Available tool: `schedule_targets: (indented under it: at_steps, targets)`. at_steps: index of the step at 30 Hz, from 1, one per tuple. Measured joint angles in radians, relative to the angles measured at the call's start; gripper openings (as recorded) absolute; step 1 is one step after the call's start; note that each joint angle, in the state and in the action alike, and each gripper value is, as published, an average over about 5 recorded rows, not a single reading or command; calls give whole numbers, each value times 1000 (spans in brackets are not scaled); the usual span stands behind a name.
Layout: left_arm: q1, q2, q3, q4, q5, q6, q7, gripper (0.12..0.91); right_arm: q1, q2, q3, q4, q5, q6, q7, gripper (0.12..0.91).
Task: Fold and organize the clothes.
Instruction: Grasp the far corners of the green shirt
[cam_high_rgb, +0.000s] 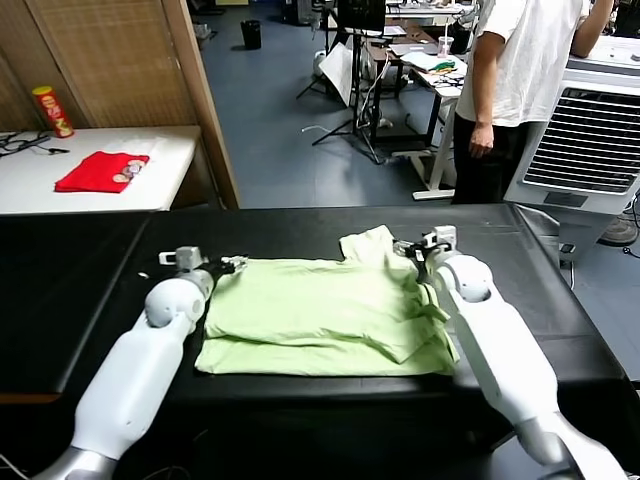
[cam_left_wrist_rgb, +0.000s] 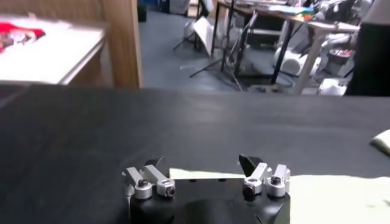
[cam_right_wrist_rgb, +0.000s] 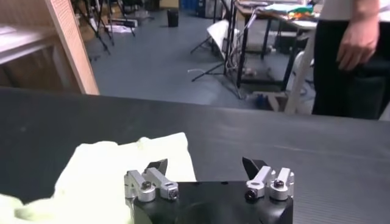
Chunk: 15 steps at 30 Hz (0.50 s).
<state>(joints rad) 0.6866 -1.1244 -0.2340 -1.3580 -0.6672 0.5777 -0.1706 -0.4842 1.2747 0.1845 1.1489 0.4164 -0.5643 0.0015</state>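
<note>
- I'm working over a matte black table (cam_high_rgb: 300, 228) that spans my view; beyond its far edge lies a grey-blue workshop floor with stands, cables and cluttered desks.
- To my far left stands a white side table (cam_high_rgb: 160, 160) carrying a bright red cloth (cam_high_rgb: 100, 171) and a red snack can (cam_high_rgb: 52, 111), with a wooden partition (cam_high_rgb: 205, 100) rising beside it.
- A person in a white T-shirt (cam_high_rgb: 525, 60) stands past the table's far right corner, next to a white cooling unit (cam_high_rgb: 590, 140) with a slatted grille.
- The pale green T-shirt (cam_high_rgb: 320, 315) lies flat in the table's middle, soft and lightly creased, folded into a rough rectangle, with one sleeve (cam_high_rgb: 370, 243) sticking out toward the far edge.
- My left gripper (cam_high_rgb: 215, 266) sits at the shirt's far left corner, its fingers spread apart over the fabric edge, pinching nothing.
- My right gripper (cam_high_rgb: 418, 250) sits by that sleeve at the far right, its fingers likewise spread with nothing between them; the wrist camera shows the cloth (cam_right_wrist_rgb: 116, 164) just beside one fingertip.
- Both white arms flank the shirt, the right forearm overlapping its right edge.
</note>
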Motion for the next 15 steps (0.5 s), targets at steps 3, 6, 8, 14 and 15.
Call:
schedule_targets:
  at_steps: [3, 6, 8, 14, 15]
  targets:
    - [-3, 2, -1, 10, -4, 0, 3, 798, 5, 16, -3, -28, -6, 1, -7, 767]
    - [-3, 4, -3, 15, -7, -2, 15, 795, 5, 24, -4, -40, -6, 0, -10, 657]
    - [-1, 4, -4, 16, -6, -5, 26, 777, 4, 27, -3, -43, -6, -1, -12, 547]
    - [10, 4, -5, 2, -3, -11, 48, 504, -2, 34, 6, -45, -5, 0, -14, 228]
    - [12, 4, -5, 0, -2, -12, 49, 437, -4, 35, 9, -45, -5, 0, -15, 190]
